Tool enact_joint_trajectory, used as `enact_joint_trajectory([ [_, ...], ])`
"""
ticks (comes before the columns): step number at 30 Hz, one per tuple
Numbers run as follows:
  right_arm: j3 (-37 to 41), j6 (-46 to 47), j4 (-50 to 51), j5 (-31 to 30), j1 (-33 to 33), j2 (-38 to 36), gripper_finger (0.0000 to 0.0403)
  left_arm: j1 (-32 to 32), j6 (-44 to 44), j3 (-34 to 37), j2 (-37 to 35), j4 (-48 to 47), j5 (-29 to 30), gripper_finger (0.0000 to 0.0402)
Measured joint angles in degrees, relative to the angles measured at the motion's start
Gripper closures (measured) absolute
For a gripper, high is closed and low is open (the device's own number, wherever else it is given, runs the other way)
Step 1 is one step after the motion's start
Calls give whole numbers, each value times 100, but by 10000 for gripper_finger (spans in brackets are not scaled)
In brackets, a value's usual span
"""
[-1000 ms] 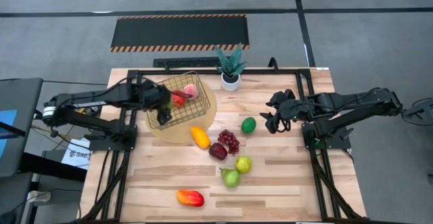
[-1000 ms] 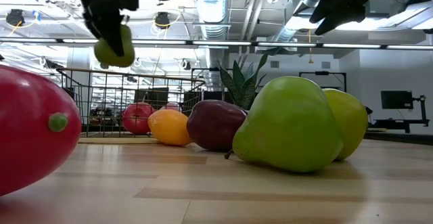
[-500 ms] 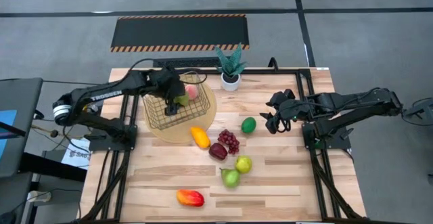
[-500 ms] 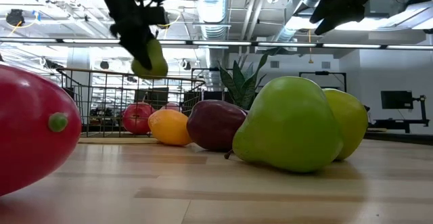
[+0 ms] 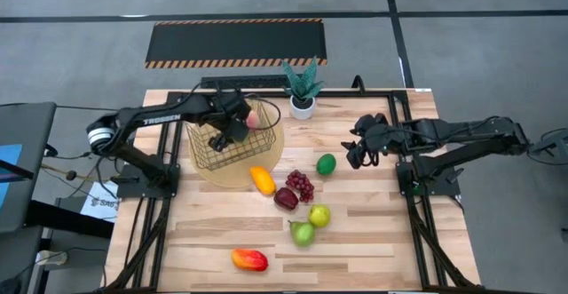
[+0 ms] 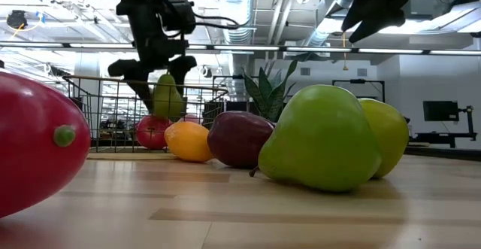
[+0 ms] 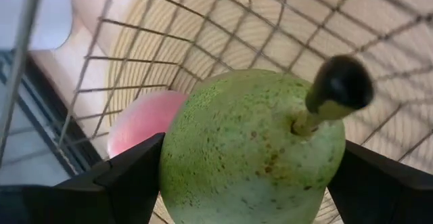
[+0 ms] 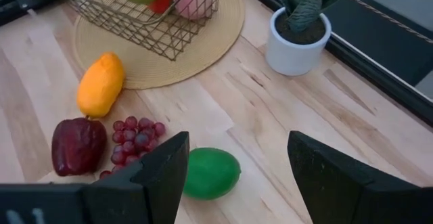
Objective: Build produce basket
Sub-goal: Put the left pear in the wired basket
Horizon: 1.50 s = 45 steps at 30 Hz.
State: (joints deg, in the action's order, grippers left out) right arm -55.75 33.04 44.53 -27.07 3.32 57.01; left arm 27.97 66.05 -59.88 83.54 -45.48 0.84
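The gold wire basket (image 5: pixel 206 148) stands on a round woven mat at the table's far left. In it lie a pink peach (image 5: pixel 252 118) and a red apple (image 6: pixel 152 131). My left gripper (image 5: pixel 229 132) reaches down into the basket, shut on a green pear (image 7: pixel 243 149), which also shows in the low view (image 6: pixel 167 98). My right gripper (image 5: pixel 353 154) is open and empty in the air, to the right of the green lime (image 5: pixel 327 163). More fruit lies loose on the table. My left gripper pinches the pear's wide body (image 7: pixel 177 163) between its two fingers, one on each side. The fingers come from above, pointing down. The pear stands upright, stem (image 7: pixel 335 85) up, inside the basket above the peach (image 7: pixel 139 119). Whether it rests on anything, I cannot tell.
On the table's middle lie a yellow-orange mango (image 5: pixel 261 179), purple grapes (image 5: pixel 300 185), a dark red apple (image 5: pixel 286 198), a yellow-green apple (image 5: pixel 319 215), a second green pear (image 5: pixel 303 233) and a red-orange mango (image 5: pixel 249 259). A potted plant (image 5: pixel 303 90) stands at the far edge.
My left gripper has carried the pear from the basket's left rim toward the table's right, then down into the basket. The pear has stayed in its fingers and is now low, near the red apple and the peach.
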Motion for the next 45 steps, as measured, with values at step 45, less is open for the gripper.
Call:
enact_joint_trajectory([
  [45, 0, -2, 2, 22, -617, 0, 129, -85, 2574, 0, 471, 632, -959, 70],
])
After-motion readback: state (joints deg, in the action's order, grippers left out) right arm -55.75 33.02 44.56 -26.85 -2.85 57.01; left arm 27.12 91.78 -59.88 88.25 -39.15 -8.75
